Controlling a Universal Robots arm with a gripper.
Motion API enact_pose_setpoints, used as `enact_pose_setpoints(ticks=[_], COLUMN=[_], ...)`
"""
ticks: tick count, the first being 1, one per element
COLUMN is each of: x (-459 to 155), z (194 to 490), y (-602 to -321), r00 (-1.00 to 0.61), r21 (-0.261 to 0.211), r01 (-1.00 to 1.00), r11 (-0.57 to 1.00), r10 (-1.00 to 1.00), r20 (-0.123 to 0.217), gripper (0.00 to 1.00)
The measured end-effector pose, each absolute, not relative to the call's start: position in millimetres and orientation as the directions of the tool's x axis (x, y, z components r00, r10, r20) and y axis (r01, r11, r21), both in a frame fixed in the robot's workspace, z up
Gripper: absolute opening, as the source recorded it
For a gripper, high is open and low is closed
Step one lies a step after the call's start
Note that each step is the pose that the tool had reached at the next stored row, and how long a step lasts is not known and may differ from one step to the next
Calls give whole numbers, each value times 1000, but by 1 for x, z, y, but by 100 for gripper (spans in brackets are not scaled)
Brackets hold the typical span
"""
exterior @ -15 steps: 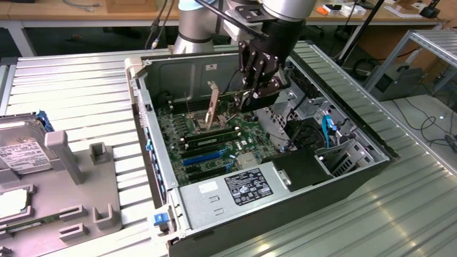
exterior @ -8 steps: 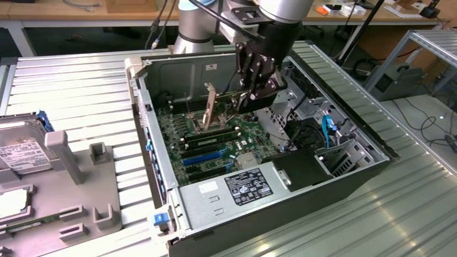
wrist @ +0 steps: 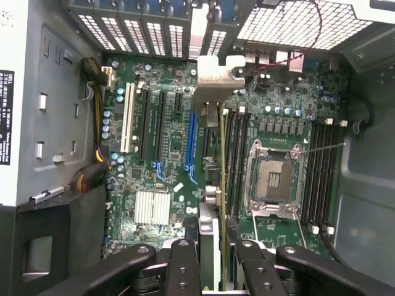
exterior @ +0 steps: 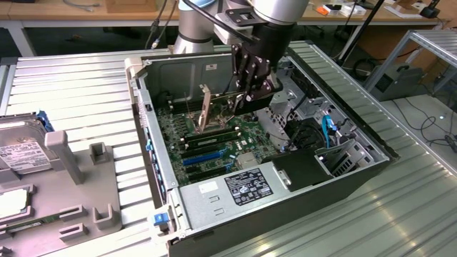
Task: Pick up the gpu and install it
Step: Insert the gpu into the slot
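Gripper fingers (wrist: 184,266) sit closest in the wrist view, black, cut off by the frame edge. The gripper (wrist: 216,248) is clamped on the gpu (wrist: 210,225), which shows edge-on as a thin strip running to its silver bracket (wrist: 216,77) by the rear slot grilles. Card stands upright over the motherboard (wrist: 154,154), between the blue expansion slot (wrist: 190,142) and the CPU socket (wrist: 274,179). Lower edge hidden; cannot tell whether it touches a slot.

Exterior view: gripper (exterior: 243,99) is down inside the open computer case (exterior: 350,176) on the ribbed counter (exterior: 71,91). The gpu (exterior: 204,110) is upright, one end hidden behind the gripper. Hard drive (exterior: 18,152) lies at the exterior view's left, cut off by the frame, well apart from the case.
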State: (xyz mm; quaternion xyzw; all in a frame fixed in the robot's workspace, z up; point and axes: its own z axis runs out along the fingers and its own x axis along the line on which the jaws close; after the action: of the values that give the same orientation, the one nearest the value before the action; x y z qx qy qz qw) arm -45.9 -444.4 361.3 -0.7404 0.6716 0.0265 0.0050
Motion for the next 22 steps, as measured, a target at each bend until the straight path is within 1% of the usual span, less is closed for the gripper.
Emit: enact_pose_setpoints(ticks=[7,15,22], x=[-50,-50,-50], z=[359,355,353], y=[-444,-444,-444], r00=[96,6,-10], r21=[28,28,28], r01=[-995,-1000,-1000], r11=[-97,-7,8], r10=[-994,-999,-999], r20=[-46,-46,-46], gripper=[27,27,27])
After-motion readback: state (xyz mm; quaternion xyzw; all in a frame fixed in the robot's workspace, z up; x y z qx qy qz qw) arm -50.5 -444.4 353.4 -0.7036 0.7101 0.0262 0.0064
